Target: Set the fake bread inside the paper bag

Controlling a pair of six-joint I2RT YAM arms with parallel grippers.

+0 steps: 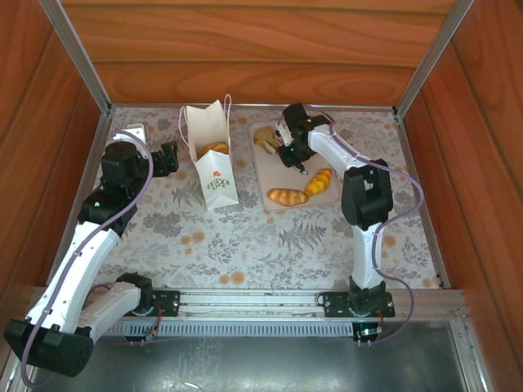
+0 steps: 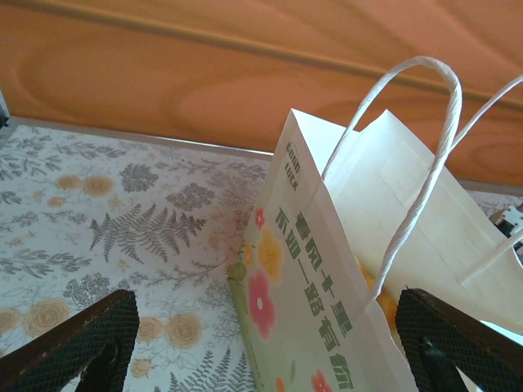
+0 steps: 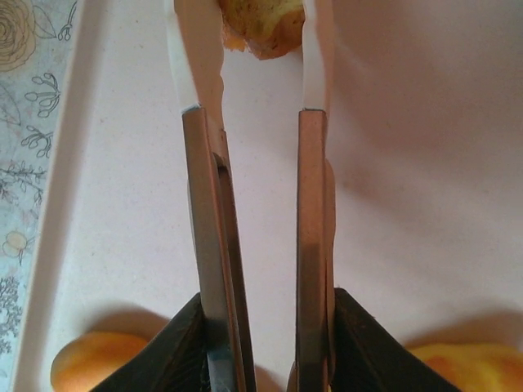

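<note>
right gripper: clamped on the handles of the tongs; the tong arms are squeezed near-parallel, with a white tip on either side of a brown pastry
left gripper: jaws wide, holding nothing; it is held high, just left of the paper bag, not around it
fake bread: several pieces on the tray; oval loaf at the near edge, brown pastry at the far left corner under the tongs; one golden piece is already inside the bag
bag position: upright on the table, mouth open, just left of the tray
bread handling (judgement): light, rigid, hollow-toy feel; won't crush; the glossy skin is likely slippery against thin tong tips
where to grip: across the narrow middle of the pastry, tips past its centreline; a tapered end would squirt out
bag handling (judgement): thin paper, light, tips easily if nudged; the loop handles arch over the mouth and could snag the tongs
risk: the pastry could rotate or drop in transit, since the tong tips give only a small contact
</note>
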